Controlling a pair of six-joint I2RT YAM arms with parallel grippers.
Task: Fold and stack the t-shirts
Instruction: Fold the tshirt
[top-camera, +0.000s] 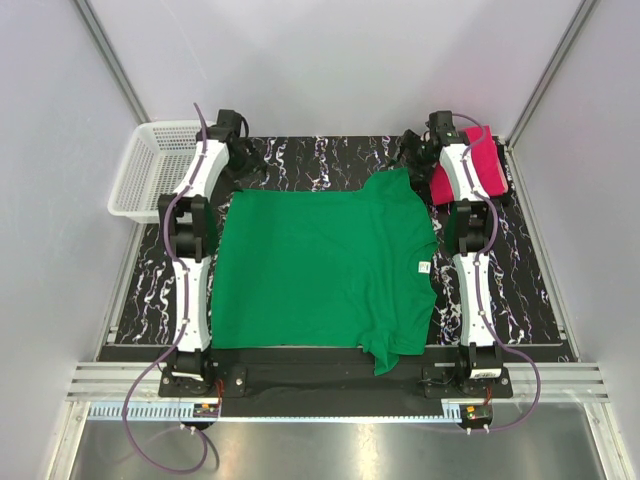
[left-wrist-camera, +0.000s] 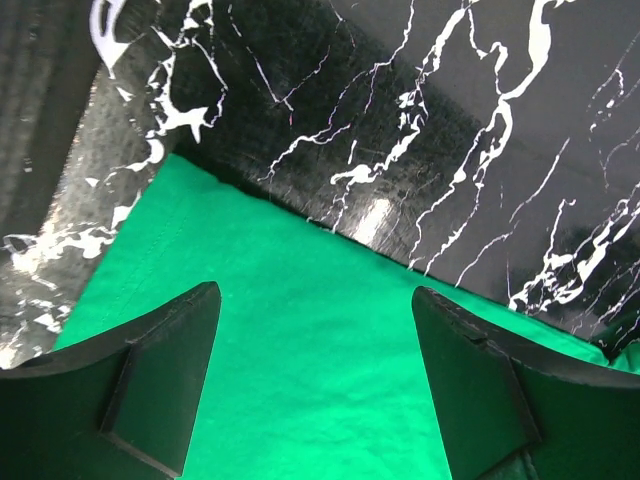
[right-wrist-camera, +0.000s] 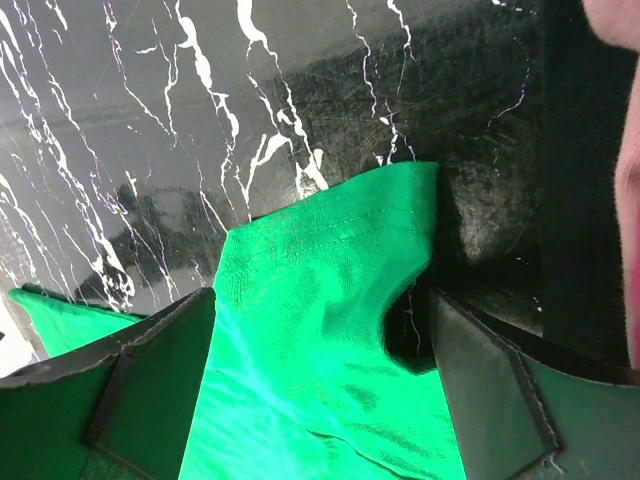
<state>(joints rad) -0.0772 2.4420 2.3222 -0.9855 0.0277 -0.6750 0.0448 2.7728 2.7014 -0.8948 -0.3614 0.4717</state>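
White mesh basket (top-camera: 150, 170) sits left of the far-left corner of the green t-shirt (top-camera: 320, 265), spread flat on a black marbled table (top-camera: 520, 290). Left gripper (left-wrist-camera: 315, 295) hovers over that corner, jaws wide, empty; right gripper (right-wrist-camera: 322, 300) likewise over the far-right sleeve. Pink t-shirt (top-camera: 487, 160) lies just right of that sleeve, partly hidden by the right arm (top-camera: 462, 172).

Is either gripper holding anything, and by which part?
Nothing is held: left gripper and right gripper both stand open over the far edge of the green t-shirt.
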